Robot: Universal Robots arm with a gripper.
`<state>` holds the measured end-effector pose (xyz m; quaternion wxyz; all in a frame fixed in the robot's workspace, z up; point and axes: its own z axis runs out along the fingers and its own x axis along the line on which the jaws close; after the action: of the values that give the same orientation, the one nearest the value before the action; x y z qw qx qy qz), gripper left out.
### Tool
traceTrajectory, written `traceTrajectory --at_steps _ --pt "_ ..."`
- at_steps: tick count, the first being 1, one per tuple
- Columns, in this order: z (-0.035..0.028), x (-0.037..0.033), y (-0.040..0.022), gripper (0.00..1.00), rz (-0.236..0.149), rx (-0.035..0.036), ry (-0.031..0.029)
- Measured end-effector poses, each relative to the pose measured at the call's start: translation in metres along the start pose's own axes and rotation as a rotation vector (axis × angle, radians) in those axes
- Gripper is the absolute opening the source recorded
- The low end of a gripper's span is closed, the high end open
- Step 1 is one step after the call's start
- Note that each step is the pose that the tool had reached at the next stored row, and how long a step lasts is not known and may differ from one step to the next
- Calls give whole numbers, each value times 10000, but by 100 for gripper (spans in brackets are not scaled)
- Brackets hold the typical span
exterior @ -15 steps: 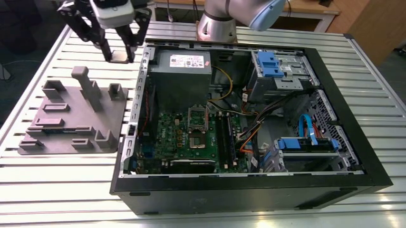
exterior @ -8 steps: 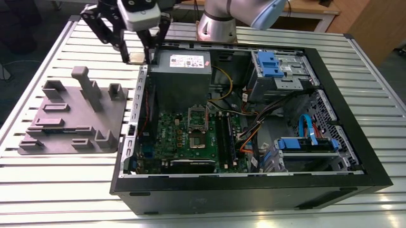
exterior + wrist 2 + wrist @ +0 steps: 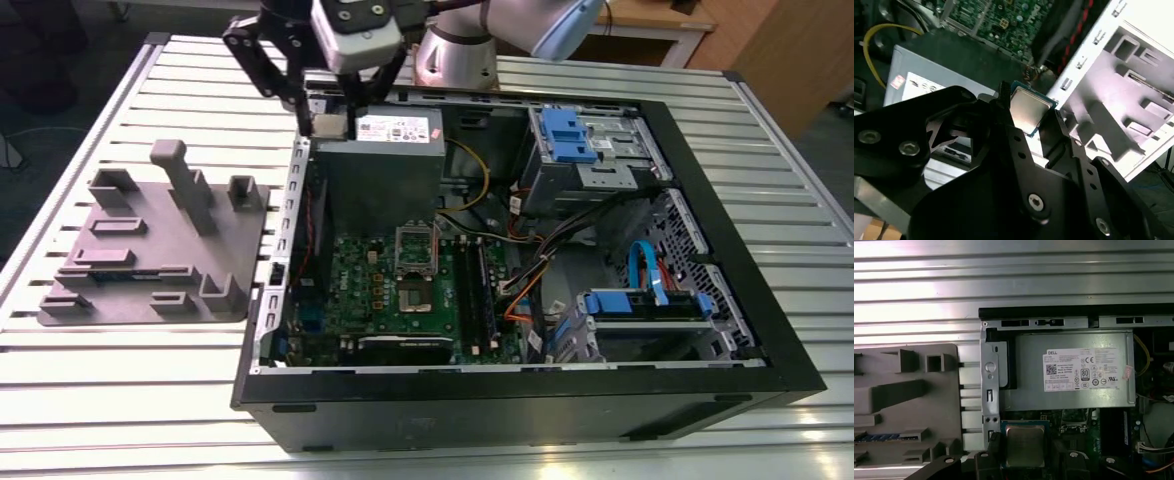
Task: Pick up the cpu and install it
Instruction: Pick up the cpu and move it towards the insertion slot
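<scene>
The cpu (image 3: 1029, 107), a small square chip with a silvery metal top, is clamped between my black fingers. My gripper (image 3: 1030, 111) is shut on it, as the first wrist view also shows, with the gripper (image 3: 1025, 452) closed around the cpu (image 3: 1025, 442). In the exterior view the gripper (image 3: 324, 118) hangs above the back left corner of the open computer case (image 3: 534, 395), over the power supply (image 3: 380, 150). The motherboard's socket (image 3: 416, 262) lies lower in the case, nearer the camera than the gripper.
A grey holder tray (image 3: 147, 250) with upright posts and slots sits on the slatted table (image 3: 120, 400) at the exterior view's left of the case. Drive bays with blue parts (image 3: 587, 140), cables and a memory stick (image 3: 474, 290) crowd the case interior.
</scene>
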<state>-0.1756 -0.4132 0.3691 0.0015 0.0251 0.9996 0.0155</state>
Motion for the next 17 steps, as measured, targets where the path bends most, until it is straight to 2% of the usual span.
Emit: traceTrajectory --at_steps 17 --pt "56 -774 37 47 0 0 0"
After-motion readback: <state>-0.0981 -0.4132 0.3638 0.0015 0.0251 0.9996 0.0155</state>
